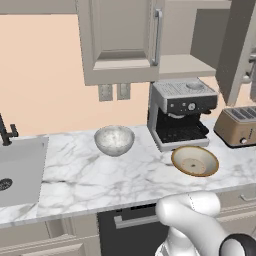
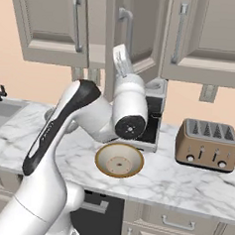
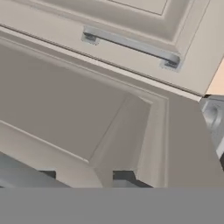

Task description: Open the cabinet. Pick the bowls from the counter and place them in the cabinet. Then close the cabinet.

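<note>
marble counter point(image 1: 100, 182), two bowls point(image 1: 114, 140), toaster point(image 1: 238, 125)

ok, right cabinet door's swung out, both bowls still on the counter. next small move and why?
Probably back the gripper off the open right door and lower it toward the tan bowl, the nearer one. The left door looks shut, yet the shelf already lies exposed.
</note>
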Motion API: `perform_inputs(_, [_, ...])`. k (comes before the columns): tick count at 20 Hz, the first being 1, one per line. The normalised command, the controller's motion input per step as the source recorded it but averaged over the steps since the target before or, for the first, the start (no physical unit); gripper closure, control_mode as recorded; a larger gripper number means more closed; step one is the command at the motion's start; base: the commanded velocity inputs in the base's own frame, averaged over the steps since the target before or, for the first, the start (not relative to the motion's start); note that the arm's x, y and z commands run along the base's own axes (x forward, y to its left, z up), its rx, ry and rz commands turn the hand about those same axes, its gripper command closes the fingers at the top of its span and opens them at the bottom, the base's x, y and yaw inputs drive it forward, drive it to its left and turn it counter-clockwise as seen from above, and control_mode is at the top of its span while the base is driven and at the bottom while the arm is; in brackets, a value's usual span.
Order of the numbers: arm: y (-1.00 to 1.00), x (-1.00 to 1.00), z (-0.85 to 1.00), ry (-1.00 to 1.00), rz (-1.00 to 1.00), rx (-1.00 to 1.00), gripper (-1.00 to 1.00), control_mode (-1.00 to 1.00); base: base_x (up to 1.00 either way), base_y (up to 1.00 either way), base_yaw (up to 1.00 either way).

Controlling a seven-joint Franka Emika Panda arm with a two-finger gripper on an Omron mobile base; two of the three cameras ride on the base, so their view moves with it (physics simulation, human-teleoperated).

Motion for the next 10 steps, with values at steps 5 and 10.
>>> perform_inputs(5, [0.30, -0.28, -0.48, 0.09, -0.01, -0.01, -1.00, -1.00, 0.00, 0.00, 0.00])
perform_inputs(10, [0.30, -0.99, -0.05, -0.10, -0.15, -0.02, -1.00, -1.00, 0.00, 0.00, 0.00])
